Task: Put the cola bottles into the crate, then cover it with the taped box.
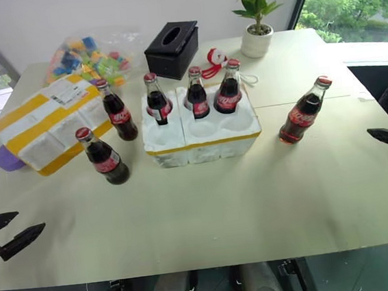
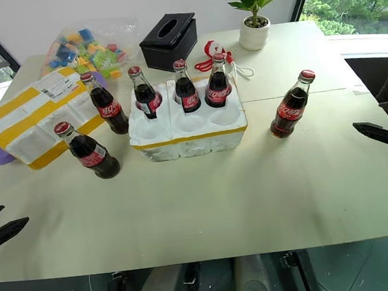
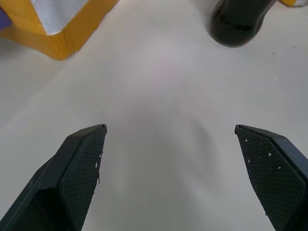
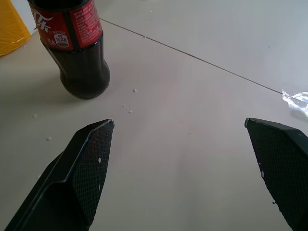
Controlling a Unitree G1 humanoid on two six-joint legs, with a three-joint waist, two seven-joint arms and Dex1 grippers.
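You are looking at the low white styrofoam crate [image 1: 203, 134] with its yellow band, sitting mid-surface and holding three dark glass cola bottles [image 1: 196, 93] in its back wells. Three more are standing on the pale surface [image 1: 207, 213]: two beside the yellow-taped white styrofoam box [image 1: 48, 125], one [image 1: 304, 112] nearer your right hand [image 4: 180, 127]. Both hands are hovering empty, fingers spread wide, the left hand [image 3: 171, 130] near the front edge. Windows are showing greenery behind.

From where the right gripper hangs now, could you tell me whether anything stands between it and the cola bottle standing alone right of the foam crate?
Nothing visible does. The open right gripper hangs at the table's right edge, and only bare cream tabletop lies between it and the small glass cola bottle with the red cap. The white styrofoam crate with round wells stands beyond the bottle, not in the path.
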